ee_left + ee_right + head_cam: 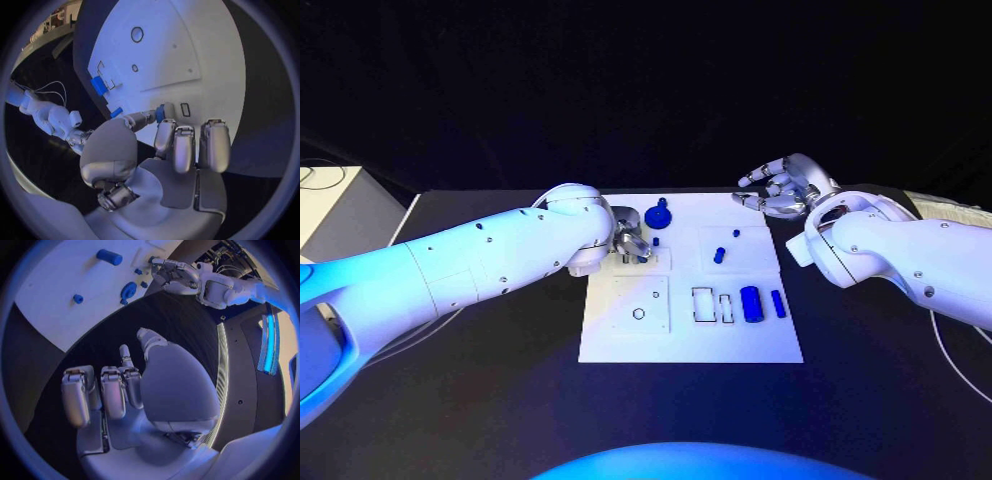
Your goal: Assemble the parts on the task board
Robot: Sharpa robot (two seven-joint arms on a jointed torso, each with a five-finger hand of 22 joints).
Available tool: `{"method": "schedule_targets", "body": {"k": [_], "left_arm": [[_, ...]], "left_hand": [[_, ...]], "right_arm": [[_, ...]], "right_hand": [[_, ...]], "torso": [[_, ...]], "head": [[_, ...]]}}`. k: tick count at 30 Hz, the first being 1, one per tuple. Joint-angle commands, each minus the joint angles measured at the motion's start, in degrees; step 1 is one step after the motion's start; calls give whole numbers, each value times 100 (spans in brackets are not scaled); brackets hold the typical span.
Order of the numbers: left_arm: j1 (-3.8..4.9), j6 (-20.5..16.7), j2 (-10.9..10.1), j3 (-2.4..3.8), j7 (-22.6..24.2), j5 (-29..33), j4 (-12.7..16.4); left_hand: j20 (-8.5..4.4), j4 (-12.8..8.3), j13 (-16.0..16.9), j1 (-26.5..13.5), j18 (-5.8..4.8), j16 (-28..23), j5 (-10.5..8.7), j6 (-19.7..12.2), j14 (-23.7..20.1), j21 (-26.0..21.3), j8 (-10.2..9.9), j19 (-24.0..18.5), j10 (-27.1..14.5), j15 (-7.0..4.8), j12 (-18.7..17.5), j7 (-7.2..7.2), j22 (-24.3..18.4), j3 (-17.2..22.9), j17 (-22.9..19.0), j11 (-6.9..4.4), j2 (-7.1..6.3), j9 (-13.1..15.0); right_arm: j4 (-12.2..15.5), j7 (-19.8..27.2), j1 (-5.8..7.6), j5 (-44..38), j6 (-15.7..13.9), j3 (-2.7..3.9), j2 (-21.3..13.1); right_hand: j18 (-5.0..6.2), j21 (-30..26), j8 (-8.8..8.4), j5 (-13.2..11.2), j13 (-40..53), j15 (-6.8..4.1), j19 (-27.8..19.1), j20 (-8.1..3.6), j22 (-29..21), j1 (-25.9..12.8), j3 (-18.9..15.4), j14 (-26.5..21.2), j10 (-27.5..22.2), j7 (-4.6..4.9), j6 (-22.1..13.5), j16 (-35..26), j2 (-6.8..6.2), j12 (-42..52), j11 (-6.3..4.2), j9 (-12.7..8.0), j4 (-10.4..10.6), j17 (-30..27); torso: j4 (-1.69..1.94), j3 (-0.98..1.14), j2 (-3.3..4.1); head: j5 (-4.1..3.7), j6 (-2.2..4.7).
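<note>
Your task board (689, 340) lies flat on the black table (473, 400), its far left part under the fingers of your left hand (626, 240), which pinch a small blue part (160, 113) at their tips (just above the board). Your right hand (783, 187) hovers off the far right corner, fingers loosely curled and holding nothing, while a blue cylinder (750, 303) lies on the board well short of them.

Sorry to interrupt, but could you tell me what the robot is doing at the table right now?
It is assembling small blue parts on the white task board. The left hand is down over the board's far left area, pinching a small blue part between thumb and fingertip. The right hand hovers off the board's far right corner, fingers curled and holding nothing. A blue cylinder and other blue pieces lie loose on the board.
</note>
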Motion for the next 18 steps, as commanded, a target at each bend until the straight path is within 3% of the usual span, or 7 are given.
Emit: {"method": "schedule_targets", "body": {"k": [1,18], "left_arm": [[-39,245,21,-25,19,-21,23],[-39,243,3,-15,7,-272,51]], "left_hand": [[3,-129,21,104,-109,37,-11,475,585,38,4,47,56,-47,28,-447,275,84,1509,7,133,-13],[-25,-236,200,234,-149,37,38,573,585,110,14,171,163,-74,119,-486,454,82,1509,-29,176,-116]], "right_arm": [[9,34,-5,-60,77,1,-5],[11,36,-6,-61,82,1,-11]], "right_hand": [[-38,-26,16,-20,1326,39,538,42,1403,-21,20,582,382,1,-37,-9,-52,-25,38,-3,4,1405],[-38,-26,16,-20,1326,39,538,42,1403,-21,20,582,382,1,-37,-9,-52,-25,38,-3,4,1405]], "torso": [[2,-2,2],[-2,-3,-2]], "head": [[-3,-9],[-1,-23]]}}
